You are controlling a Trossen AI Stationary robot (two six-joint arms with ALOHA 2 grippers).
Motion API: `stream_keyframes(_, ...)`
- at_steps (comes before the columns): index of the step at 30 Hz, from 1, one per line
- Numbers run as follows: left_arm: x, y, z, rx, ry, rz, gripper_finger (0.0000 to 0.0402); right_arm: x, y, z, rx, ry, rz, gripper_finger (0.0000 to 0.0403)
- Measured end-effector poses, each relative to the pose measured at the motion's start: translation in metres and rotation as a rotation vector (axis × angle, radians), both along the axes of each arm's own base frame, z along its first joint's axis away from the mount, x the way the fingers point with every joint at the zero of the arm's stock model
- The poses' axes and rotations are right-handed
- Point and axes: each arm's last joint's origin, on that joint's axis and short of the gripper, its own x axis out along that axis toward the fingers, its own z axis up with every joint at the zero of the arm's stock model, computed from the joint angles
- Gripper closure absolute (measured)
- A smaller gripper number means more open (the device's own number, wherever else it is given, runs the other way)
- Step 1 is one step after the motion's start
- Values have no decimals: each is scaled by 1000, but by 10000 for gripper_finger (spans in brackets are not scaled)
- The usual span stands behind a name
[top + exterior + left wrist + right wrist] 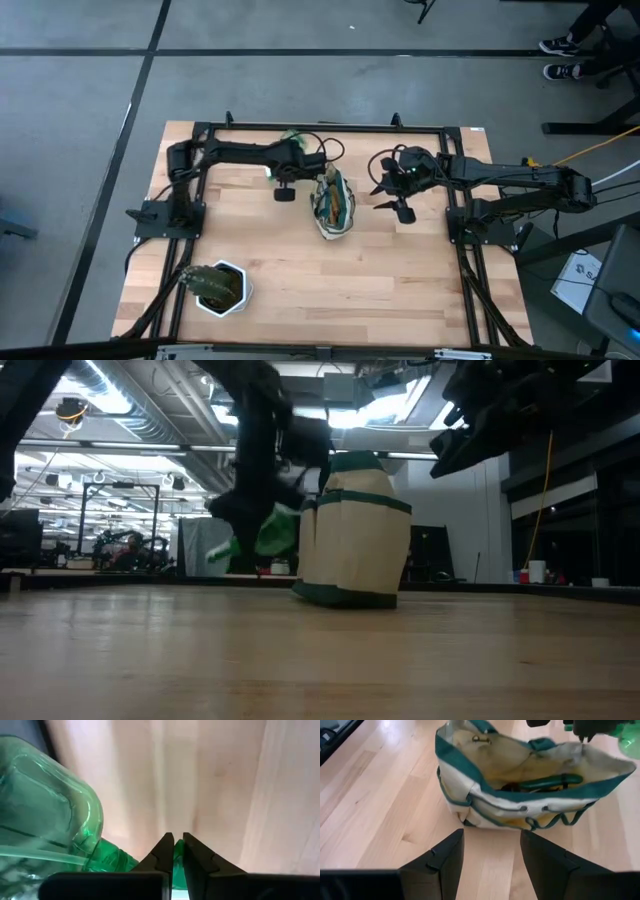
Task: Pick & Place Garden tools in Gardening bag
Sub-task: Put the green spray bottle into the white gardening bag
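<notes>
The right gripper [490, 865] hovers with fingers partly open and empty, facing the cream fabric gardening bag with dark green trim [520, 802], which stands mid-table with tools already inside. Beyond it, the left gripper [173, 851] pinches the green translucent plastic spray bottle [47, 815] near the bag's far side. A thin grip could let the bottle swing or slip, or catch the soft rim. Bare wooden tabletop [400, 280] leaves room around.
</notes>
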Motion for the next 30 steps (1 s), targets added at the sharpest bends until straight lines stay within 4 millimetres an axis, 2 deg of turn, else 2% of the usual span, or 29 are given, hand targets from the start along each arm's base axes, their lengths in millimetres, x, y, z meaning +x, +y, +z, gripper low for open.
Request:
stream_keyframes(6,-8,-24,49,182,-61,-151,386,4,-1,4,-23,-56,-12,206)
stream_keyframes(11,-14,-48,86,240,-164,-319,387,8,-4,10,-73,-122,-55,206)
stream_keyframes(16,-14,-71,114,200,-389,-441,387,17,-7,26,-71,-301,-122,206)
stream_keyframes(21,-4,-86,141,180,-675,-557,387,23,-8,43,-52,-488,-153,206)
stream_keyframes(26,5,-93,160,81,-939,-655,387,24,-7,49,-80,-555,-120,206)
stream_keyframes(30,9,-92,166,14,-1038,-718,387,25,-7,50,-38,-557,-140,206)
